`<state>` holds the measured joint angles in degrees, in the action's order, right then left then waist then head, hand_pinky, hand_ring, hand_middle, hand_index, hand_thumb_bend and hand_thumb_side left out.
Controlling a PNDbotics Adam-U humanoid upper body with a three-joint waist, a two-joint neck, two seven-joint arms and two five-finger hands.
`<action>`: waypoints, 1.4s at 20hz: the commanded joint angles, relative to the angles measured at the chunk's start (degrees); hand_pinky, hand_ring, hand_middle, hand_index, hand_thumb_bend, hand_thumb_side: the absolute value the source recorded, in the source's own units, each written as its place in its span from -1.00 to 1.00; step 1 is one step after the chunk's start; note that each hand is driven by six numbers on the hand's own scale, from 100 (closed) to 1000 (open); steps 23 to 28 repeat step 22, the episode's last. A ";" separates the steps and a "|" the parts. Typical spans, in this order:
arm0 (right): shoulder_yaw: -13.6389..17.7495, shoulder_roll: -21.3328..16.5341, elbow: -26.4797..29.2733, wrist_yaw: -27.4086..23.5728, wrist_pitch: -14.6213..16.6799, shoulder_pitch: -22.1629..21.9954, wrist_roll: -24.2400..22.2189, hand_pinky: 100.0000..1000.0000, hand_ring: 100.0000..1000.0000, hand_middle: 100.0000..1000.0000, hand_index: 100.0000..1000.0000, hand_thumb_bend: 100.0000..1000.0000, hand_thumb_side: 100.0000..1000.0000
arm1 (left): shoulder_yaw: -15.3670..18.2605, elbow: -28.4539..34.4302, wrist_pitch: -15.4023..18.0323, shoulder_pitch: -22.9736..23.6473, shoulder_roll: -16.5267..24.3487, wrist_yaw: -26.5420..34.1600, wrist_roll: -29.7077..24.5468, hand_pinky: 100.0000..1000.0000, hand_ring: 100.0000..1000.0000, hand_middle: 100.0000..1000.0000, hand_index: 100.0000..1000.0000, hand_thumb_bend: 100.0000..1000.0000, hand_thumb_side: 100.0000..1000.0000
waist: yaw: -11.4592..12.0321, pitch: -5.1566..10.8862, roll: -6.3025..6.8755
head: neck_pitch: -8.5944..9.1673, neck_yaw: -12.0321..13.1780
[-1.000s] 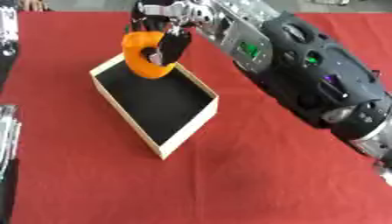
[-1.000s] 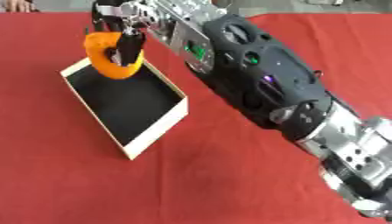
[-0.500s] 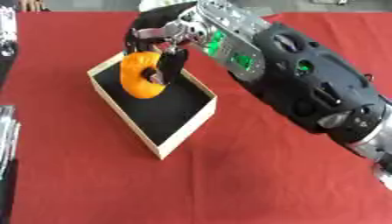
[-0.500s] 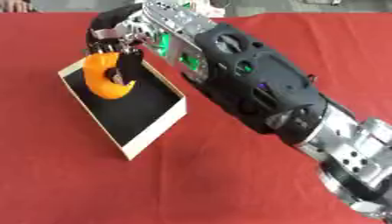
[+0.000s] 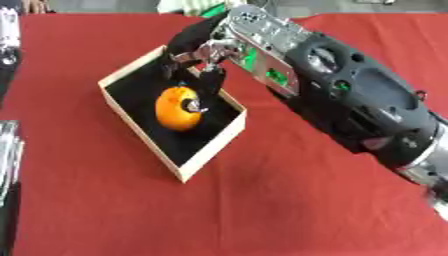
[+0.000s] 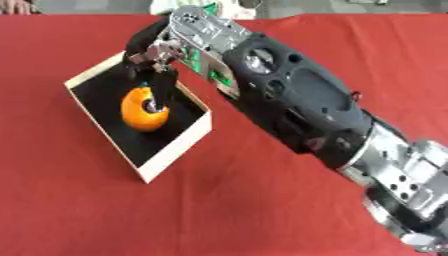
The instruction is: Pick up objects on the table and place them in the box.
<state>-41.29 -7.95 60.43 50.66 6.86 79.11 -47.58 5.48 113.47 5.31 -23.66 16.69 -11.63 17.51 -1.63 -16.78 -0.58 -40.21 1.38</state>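
Note:
An orange rounded object [image 5: 178,108] with a small dark spot lies inside the wooden box [image 5: 216,145], on its black floor near the middle. My right hand [image 5: 203,49] hangs over the box's far side, reaching in from the right on a bulky black and silver arm. Its fingers [image 5: 211,79] point down, relaxed and spread, and one fingertip overlaps the top right of the orange object. The hand is open and nothing is closed in it. My left hand shows in neither view.
The red cloth [image 5: 262,210] covers the table around the box. A silver and black shape [image 5: 7,155] stands at the left edge beside a dark strip. My right arm [image 6: 297,100] crosses the cloth's right half.
The orange object, held above the box's far corner a second ago, has gone down into the box and now rests on its floor. The hand's fingers have opened off it.

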 commanded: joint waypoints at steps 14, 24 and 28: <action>6.49 -6.60 13.67 2.76 -3.86 0.55 1.21 0.66 0.83 0.69 0.81 -0.71 -0.09 | 0.17 1.12 -0.21 -0.50 0.72 -0.04 -0.68 -0.07 0.30 0.29 0.63 -0.43 0.00 | -0.61 1.29 0.20 | 0.40 0.45; 12.72 -14.13 25.98 1.33 -9.49 -3.64 5.38 0.67 0.78 0.64 0.78 -1.00 -0.28 | 0.32 1.12 -0.22 -0.47 1.36 -0.26 -0.40 -0.07 0.30 0.29 0.63 -0.44 0.00 | -1.16 1.15 0.40 | 0.18 0.84; 12.72 -14.13 25.98 1.33 -9.49 -3.64 5.38 0.67 0.78 0.64 0.78 -1.00 -0.28 | 0.32 1.12 -0.22 -0.47 1.36 -0.26 -0.40 -0.07 0.30 0.29 0.63 -0.44 0.00 | -1.16 1.15 0.40 | 0.18 0.84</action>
